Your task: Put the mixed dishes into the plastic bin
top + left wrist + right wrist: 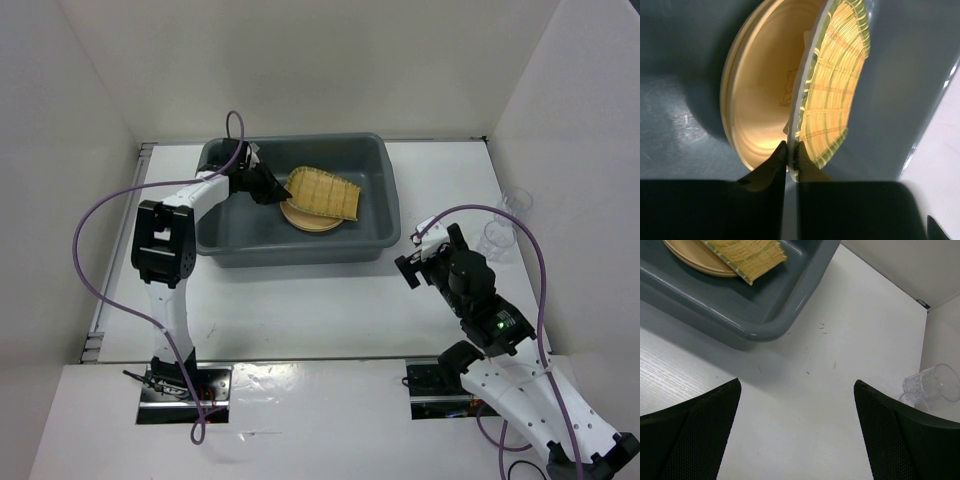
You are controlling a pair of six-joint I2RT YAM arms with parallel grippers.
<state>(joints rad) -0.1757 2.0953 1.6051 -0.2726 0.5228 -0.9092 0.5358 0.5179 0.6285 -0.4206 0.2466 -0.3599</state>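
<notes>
The white worktop (pixel 330 300) carries the grey plastic bin (pixel 300 250), which lies ahead-left of the right tool (pixel 797 384). That tool's fingers are spread wide and hold nothing. Inside the bin, the left tool (pixel 791 155) is pinched narrow on the edge of the bamboo tray (pixel 835 95). The tray lies over a tan plate (pixel 765 95) just to the right of that tool. Two clear cups (pixel 497 238) stand ahead-right of the right tool, outside the bin.

Large dark grey rectangular plastic bin (pixel 300 256) sitting open side up on the table, toward far side. Round tan plate (pixel 303 221) lying flat on bin floor; double rim line showing in left wrist view, stacked pair not confirmable. Wedge-shaped woven bamboo tray (pixel 325 192) lying across plate, slats facing up, overhanging toward bin's right end. Two small clear plastic cups sitting outside bin by right wall, just beside each other: far cup (pixel 518 203), near cup (pixel 497 238).
</notes>
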